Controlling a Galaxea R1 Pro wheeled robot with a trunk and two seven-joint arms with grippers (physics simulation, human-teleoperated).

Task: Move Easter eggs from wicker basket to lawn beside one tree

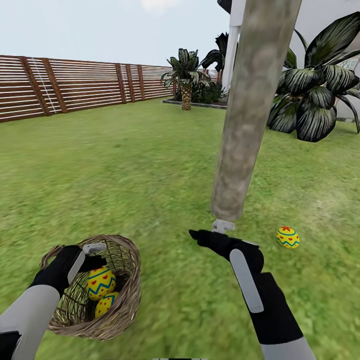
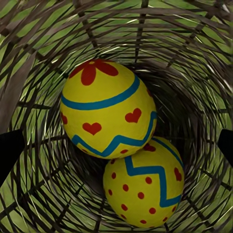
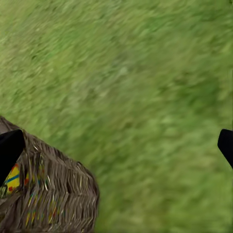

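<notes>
Since 1 egg [image 1: 288,237] is already sitting on the lawn [image 1: 150,170] just beside the tree [image 1: 247,125], I'd call this roughly a third done. 2 eggs are left in the wicker basket [image 1: 122,305], touching each other: the upper egg [image 2: 108,108] with the red flower and the lower egg [image 2: 145,189] with the red dots. Left hand [image 1: 92,255] hovers at the basket rim, fingers spread wide and nothing in them, lined up over that upper egg. Right hand [image 1: 207,234] is out over bare grass near the trunk base, also wide open and empty, judging by the wrist view. So 2 more pick-and-drops by the same tree to go, I reckon
</notes>
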